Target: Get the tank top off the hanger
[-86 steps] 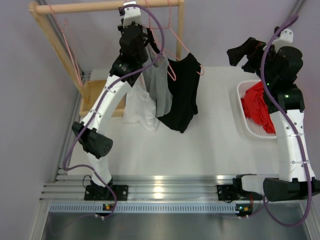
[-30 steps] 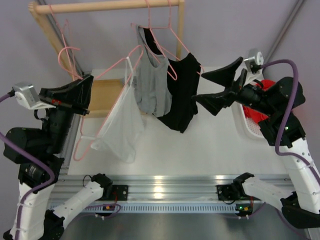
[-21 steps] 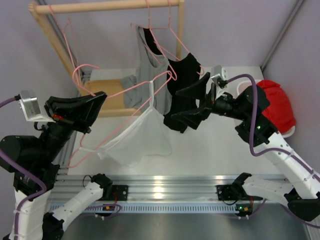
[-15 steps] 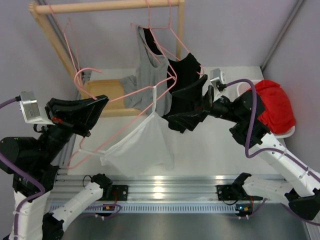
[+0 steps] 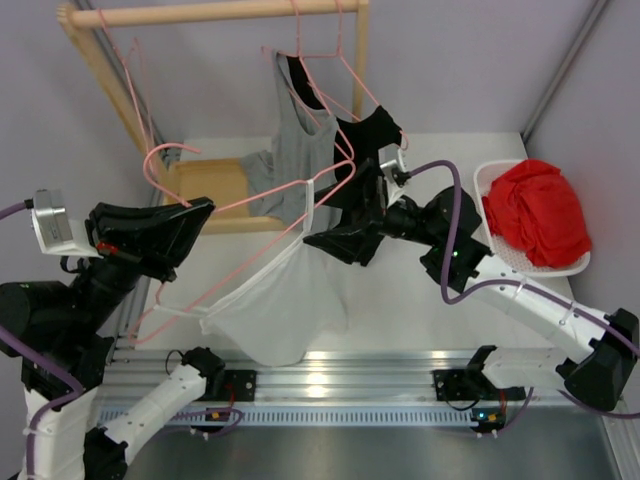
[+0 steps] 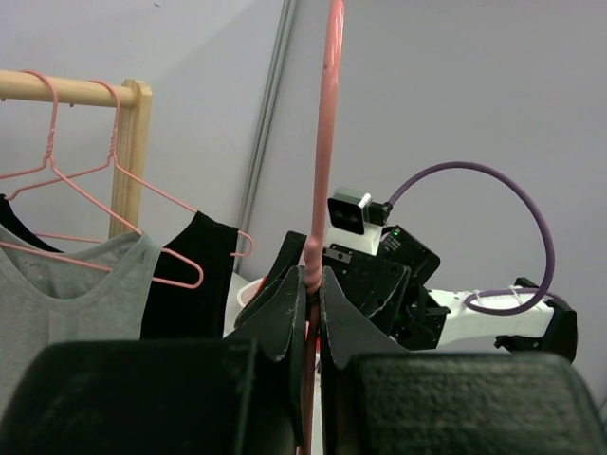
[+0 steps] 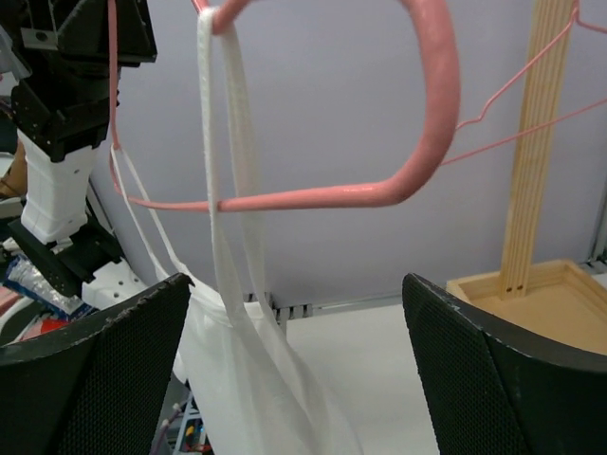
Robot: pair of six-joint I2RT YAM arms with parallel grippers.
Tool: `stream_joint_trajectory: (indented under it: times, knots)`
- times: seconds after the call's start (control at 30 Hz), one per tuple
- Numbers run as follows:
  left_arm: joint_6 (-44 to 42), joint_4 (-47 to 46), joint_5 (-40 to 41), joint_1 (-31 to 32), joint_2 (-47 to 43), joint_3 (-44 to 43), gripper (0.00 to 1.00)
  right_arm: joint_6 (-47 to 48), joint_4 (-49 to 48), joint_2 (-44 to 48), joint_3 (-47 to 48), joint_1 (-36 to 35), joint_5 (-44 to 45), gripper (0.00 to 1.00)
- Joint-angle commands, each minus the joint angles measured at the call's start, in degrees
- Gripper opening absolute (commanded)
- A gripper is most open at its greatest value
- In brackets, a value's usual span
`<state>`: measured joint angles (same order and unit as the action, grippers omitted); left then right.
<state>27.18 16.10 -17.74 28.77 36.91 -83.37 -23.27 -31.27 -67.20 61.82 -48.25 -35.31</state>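
A white tank top (image 5: 285, 310) hangs by its straps from a pink wire hanger (image 5: 258, 196) held in the air over the table's near left. My left gripper (image 5: 200, 210) is shut on the hanger near its hook; in the left wrist view the jaws (image 6: 313, 284) pinch the pink wire (image 6: 327, 114). My right gripper (image 5: 335, 218) is open at the hanger's right end. In the right wrist view its fingertips (image 7: 296, 284) stand wide apart, just short of the white strap (image 7: 223, 199) looped over the hanger's rounded end (image 7: 432, 142).
A wooden clothes rail (image 5: 210, 12) at the back holds a grey tank top (image 5: 300, 150), a black tank top (image 5: 372, 150) and empty pink hangers. A wooden tray (image 5: 215, 185) sits below it. A white basket (image 5: 482, 180) of red clothes (image 5: 535, 215) stands at the right.
My left gripper has carried the hanger with the white tank top off the rail toward the near left. My right arm has swung from the basket to the hanger's right end.
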Motion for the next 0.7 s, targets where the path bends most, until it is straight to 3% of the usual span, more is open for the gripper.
stream_joint_trajectory:
  times: [0.0,0.17,0.27,0.3,0.33,0.67]
  knots:
    - [0.95,-1.86,-0.19,-0.12,-0.26,-1.27,0.0,0.68,-4.07,-0.65,2.95,-2.81,0.42,0.89]
    - [0.77,-1.86,0.68,-0.12,-0.34,-0.48,0.0,0.5,-3.89,-0.91,3.21,-2.99,0.33,0.84]
    - [0.42,-1.86,0.95,-0.12,-0.17,0.23,0.0,-0.2,-3.89,-1.27,3.65,-3.25,0.5,0.21]
    - [0.16,-1.86,1.12,-0.12,-0.25,0.58,0.0,-0.2,-3.37,-1.01,3.83,-3.17,0.94,0.05]
    - [-0.11,-1.86,1.3,-0.12,-0.34,0.84,0.0,0.32,-2.14,-0.74,3.92,-3.17,1.38,0.0]
    - [-1.34,-1.77,0.69,-0.12,-0.43,4.0,0.0,9.29,16.31,9.8,6.38,-2.99,17.63,0.0]
